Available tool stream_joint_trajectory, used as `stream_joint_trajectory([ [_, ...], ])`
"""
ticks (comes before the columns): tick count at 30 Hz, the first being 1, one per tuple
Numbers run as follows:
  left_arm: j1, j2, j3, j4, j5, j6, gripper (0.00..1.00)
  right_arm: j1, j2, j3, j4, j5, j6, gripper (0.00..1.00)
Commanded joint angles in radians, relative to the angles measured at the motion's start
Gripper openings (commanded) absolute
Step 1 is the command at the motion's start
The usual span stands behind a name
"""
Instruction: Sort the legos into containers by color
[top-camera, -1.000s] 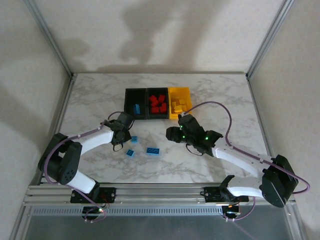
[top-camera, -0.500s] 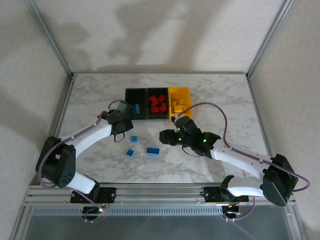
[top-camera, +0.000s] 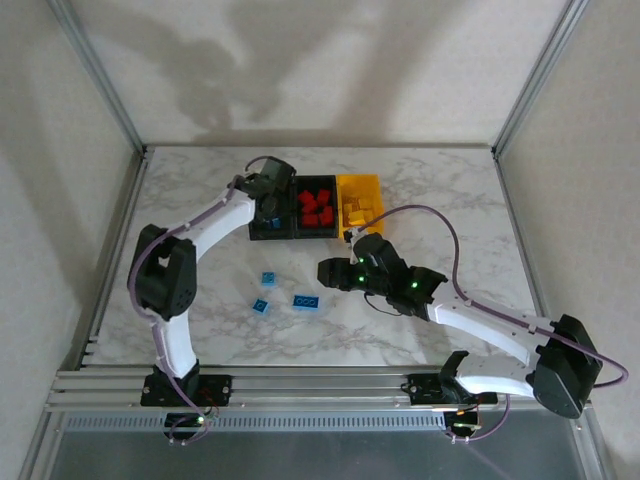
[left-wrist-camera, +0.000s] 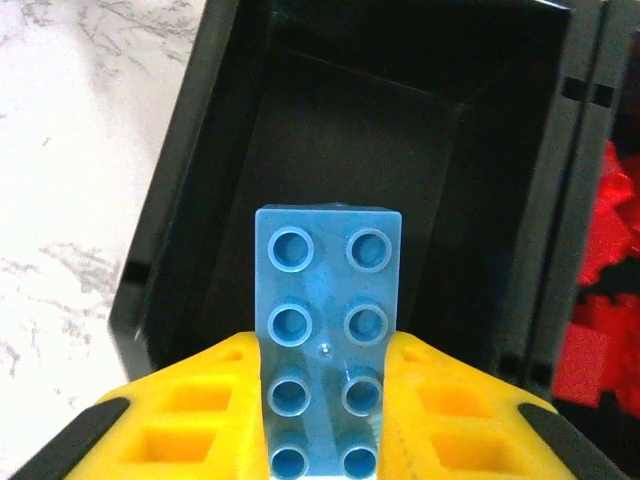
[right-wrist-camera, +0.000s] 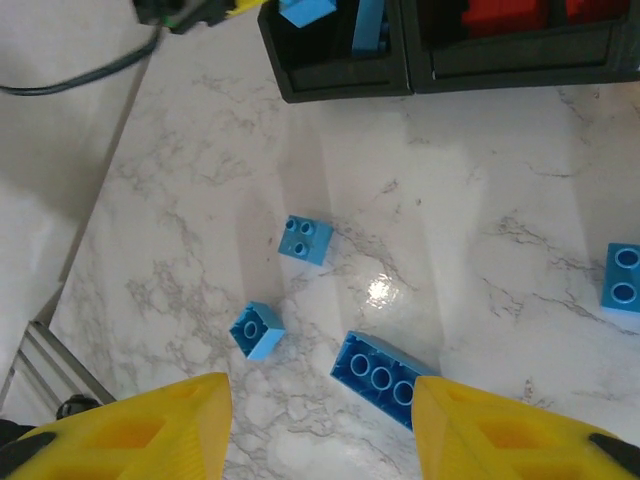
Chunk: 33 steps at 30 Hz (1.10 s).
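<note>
My left gripper (top-camera: 272, 192) hangs over the left black bin (top-camera: 270, 237), shut on a long blue lego (left-wrist-camera: 326, 300). In the left wrist view the brick's studs face the camera, above the bin's dark floor (left-wrist-camera: 330, 130). My right gripper (top-camera: 328, 272) stands open above the table. Its yellow fingers (right-wrist-camera: 150, 430) straddle a long blue lego (right-wrist-camera: 385, 378) lying underside up. Two small blue legos (right-wrist-camera: 306, 240) (right-wrist-camera: 257, 330) lie to its left. The middle black bin (top-camera: 315, 237) holds red legos (top-camera: 317, 208), and the yellow bin (top-camera: 362, 180) holds yellow ones.
Three loose blue legos (top-camera: 268, 279) (top-camera: 260, 306) (top-camera: 306, 301) lie on the marble table (top-camera: 450, 200) in front of the bins. Another blue lego (right-wrist-camera: 622, 277) sits at the right edge of the right wrist view. A blue brick (right-wrist-camera: 368, 25) stands inside the left bin.
My left arm has swung away from the loose bricks and up over the left black bin with the blue lego. My right gripper has shifted slightly left.
</note>
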Motion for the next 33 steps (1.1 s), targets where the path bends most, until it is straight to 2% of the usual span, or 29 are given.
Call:
stream_joint_trajectory([
  [1,0.012,0.05,0.075,-0.095,-0.078,0.044,0.21,0.013,-0.025,-0.014,0.0,0.026,0.02,0.5],
  [6,0.015,0.106,0.126,-0.117,-0.111,0.054,0.26,0.014,-0.023,-0.011,-0.002,0.031,0.021,0.5],
  [12,0.014,0.102,0.137,-0.123,-0.114,0.055,0.52,0.014,-0.025,0.0,-0.016,0.039,0.018,0.51],
  [20,-0.003,-0.002,0.098,-0.116,-0.071,0.056,0.55,0.016,-0.03,0.018,-0.052,0.057,0.001,0.51],
  [23,-0.021,-0.103,0.021,-0.092,-0.028,0.056,0.57,0.016,-0.037,0.028,-0.089,0.074,-0.005,0.52],
  [29,-0.038,-0.316,-0.217,-0.036,0.138,0.08,0.64,0.014,-0.061,0.015,-0.142,0.066,-0.021,0.56],
  [33,-0.054,-0.405,-0.36,-0.034,0.181,0.077,0.66,0.014,-0.071,-0.005,-0.146,0.027,-0.054,0.58],
])
